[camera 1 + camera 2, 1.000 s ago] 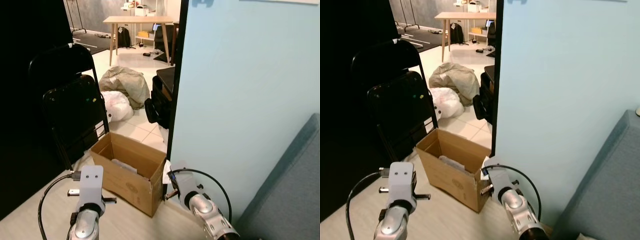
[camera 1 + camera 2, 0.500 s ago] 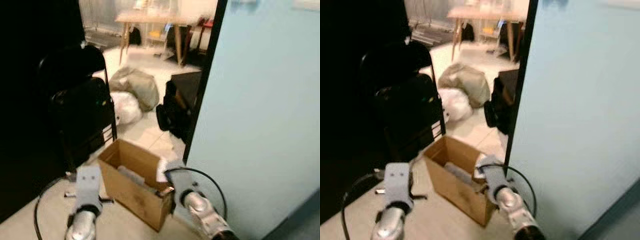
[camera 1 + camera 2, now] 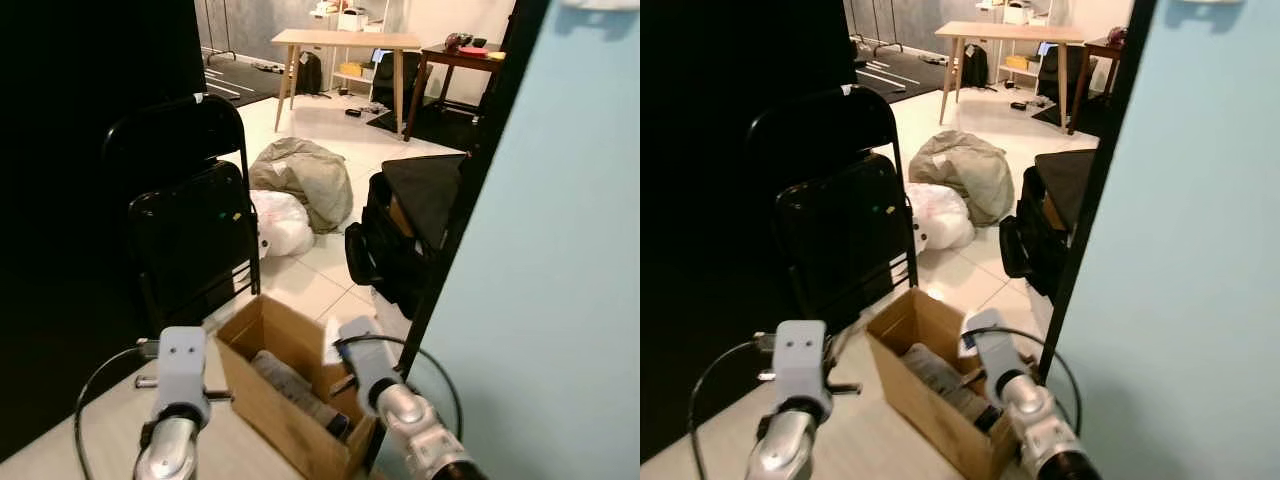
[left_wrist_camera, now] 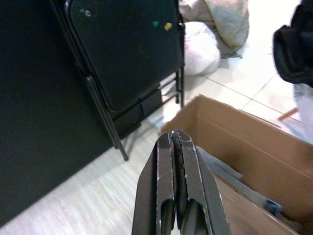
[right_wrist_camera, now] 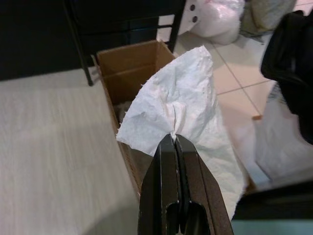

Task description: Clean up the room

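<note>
The cardboard box [image 3: 290,400] at lower centre is plain brown. The crumpled paper [image 5: 181,117] is white. The right gripper [image 5: 174,142] and left gripper [image 4: 176,139] have black fingers; both arms are silver. The folding chair [image 3: 190,230] at centre left is glossy black. The bag [image 3: 285,222] at centre is white; the bundle [image 3: 305,175] above it is grey-olive. The wall panel [image 3: 560,280] at right is pale blue. The table [image 3: 345,40] at upper centre is light wood. The floor tiles [image 3: 320,265] are white.
</note>
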Available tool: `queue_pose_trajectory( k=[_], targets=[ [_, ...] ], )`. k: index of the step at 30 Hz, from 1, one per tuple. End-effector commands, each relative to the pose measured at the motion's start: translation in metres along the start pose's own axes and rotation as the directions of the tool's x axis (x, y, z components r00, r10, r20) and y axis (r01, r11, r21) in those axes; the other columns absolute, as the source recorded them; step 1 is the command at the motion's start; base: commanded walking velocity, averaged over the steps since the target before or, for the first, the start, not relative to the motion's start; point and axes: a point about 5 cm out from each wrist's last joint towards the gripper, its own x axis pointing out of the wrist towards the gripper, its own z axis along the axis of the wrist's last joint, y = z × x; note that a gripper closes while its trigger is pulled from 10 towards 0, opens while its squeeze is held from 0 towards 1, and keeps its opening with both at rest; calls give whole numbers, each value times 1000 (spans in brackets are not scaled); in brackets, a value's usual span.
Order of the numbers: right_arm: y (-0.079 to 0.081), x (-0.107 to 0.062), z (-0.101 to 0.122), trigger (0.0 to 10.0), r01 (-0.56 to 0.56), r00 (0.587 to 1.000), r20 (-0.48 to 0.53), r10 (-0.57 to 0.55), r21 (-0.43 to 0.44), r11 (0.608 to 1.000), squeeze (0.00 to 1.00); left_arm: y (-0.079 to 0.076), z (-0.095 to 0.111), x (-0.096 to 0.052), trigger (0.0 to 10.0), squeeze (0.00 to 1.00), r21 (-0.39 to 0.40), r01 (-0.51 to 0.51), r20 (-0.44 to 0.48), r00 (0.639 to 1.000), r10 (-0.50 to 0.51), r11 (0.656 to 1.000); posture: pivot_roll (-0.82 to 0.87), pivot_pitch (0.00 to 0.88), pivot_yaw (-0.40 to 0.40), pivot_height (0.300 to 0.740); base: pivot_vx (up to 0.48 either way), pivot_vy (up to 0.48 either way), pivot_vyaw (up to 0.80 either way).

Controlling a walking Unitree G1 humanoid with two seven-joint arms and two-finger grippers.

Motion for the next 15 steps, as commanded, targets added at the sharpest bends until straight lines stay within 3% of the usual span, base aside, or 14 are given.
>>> queue_pose_trajectory(
  k=[1, 12, 15],
  targets=[
    [-7, -2, -3, 10000, 22, 1000, -11, -22, -8, 1000, 0, -2, 0, 0, 10000, 0, -12, 14, -6, 1000, -14, 1000, 67, 0, -7, 740, 326, 0, 0],
    [-8, -3, -5, 10000, 30, 999, -15, -30, -6, 1000, 0, -3, 1, 2, 10000, 0, -12, 26, -7, 1000, -26, 1000, 65, 0, -4, 740, 323, 0, 0],
    [-8, -2, -5, 10000, 31, 999, -17, -31, -6, 1000, 0, -3, 0, 2, 10000, 0, -7, 27, -24, 999, -27, 1000, 66, 0, -4, 740, 0, 0, 0]
  ],
)
